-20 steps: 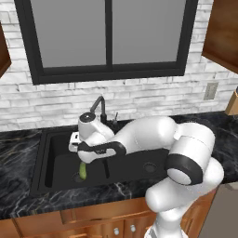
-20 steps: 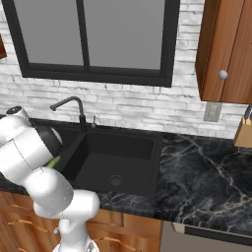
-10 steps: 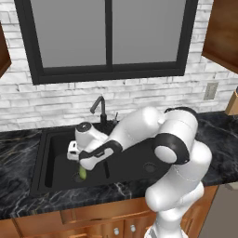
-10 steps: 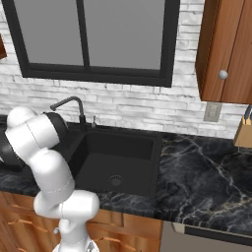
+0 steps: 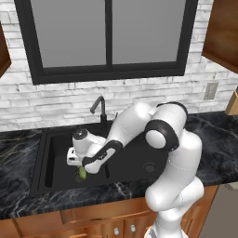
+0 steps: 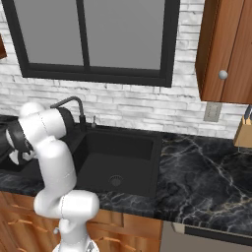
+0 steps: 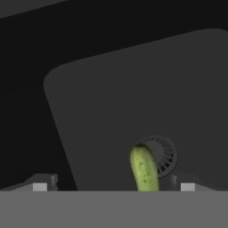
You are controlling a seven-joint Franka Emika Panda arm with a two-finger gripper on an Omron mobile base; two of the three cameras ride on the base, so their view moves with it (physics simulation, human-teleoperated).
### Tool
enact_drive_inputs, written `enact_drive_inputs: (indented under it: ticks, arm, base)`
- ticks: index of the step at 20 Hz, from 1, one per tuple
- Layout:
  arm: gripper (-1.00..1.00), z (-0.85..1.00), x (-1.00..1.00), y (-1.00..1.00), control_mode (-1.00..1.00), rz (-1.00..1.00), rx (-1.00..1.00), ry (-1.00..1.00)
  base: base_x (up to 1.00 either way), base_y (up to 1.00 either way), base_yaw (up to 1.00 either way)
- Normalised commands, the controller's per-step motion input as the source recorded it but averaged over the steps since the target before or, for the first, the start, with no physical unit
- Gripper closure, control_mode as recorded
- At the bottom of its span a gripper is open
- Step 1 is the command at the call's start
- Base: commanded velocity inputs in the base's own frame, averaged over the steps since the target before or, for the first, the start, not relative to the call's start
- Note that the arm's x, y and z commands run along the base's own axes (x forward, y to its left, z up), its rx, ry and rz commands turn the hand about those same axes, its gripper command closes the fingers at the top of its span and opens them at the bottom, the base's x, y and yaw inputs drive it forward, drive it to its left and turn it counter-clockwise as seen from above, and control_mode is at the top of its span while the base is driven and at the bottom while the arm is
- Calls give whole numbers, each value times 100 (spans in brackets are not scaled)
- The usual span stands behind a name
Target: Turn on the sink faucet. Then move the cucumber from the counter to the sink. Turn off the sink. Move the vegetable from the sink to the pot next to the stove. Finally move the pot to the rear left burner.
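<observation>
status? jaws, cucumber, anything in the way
Gripper low in the sink, jaws open. Cucumber on basin floor by the drain, not gripped. Nothing in the way.

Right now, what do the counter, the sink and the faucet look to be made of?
The counter looks like polished black marble: pale veins and a gloss. The sink seems matte black, perhaps composite or coated metal, with no shine. The faucet looks like thin black-coated metal, judging by its slim curved tube.

This is a home kitchen. A black double-basin sink (image 6: 115, 160) with a gooseneck faucet (image 6: 74, 110) is set into a glossy black marble counter (image 6: 206, 184) over brown wooden cabinets (image 6: 128, 229). Behind it stand a white brick backsplash (image 6: 147, 110) and a dark-framed window (image 5: 109, 39), with a wooden wall cupboard (image 6: 226, 49) and a knife block (image 6: 243, 133) to the right.
</observation>
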Motion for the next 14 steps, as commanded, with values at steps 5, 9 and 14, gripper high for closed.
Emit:
enact_drive_inputs:
  ticks: [5, 9, 14]
  arm:
    - [-100, -36, 6, 2, -100, 0, -3, 0]
    - [-100, -23, 13, 0, -100, 0, 0, 0]
    - [-100, -19, 21, 0, -100, 0, 0, 1]
  base:
    - [0, 0, 0]
    - [0, 0, 0]
    - [0, 0, 0]
